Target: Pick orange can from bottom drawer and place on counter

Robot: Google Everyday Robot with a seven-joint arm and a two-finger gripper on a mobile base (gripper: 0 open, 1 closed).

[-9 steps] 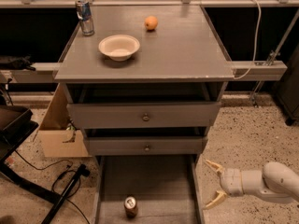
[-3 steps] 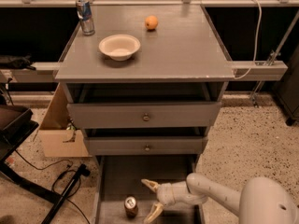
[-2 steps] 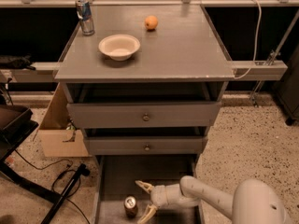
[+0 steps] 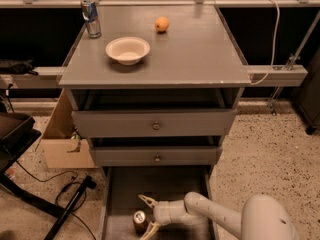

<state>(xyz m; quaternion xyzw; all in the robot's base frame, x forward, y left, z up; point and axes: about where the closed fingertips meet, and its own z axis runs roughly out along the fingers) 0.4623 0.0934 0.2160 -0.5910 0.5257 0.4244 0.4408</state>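
Note:
The orange can (image 4: 139, 220) stands upright on the floor of the open bottom drawer (image 4: 119, 194), near its front left. My gripper (image 4: 148, 215) is low in the drawer, right beside the can on its right. Its two pale fingers are spread open, one above the can and one below it, with the can at the mouth of the jaws. The white arm runs off to the lower right. The counter (image 4: 195, 49) is the grey top of the cabinet above.
On the counter stand a white bowl (image 4: 127, 49), a slim silver-blue can (image 4: 91, 17) at the back left and a round orange fruit (image 4: 161, 24). Two upper drawers with knobs are partly open. A cardboard box (image 4: 62, 144) and cables lie on the floor at left.
My gripper has moved left across the bottom drawer, from the right of the cabinet to the can. Its fingers stay spread. The can has not moved.

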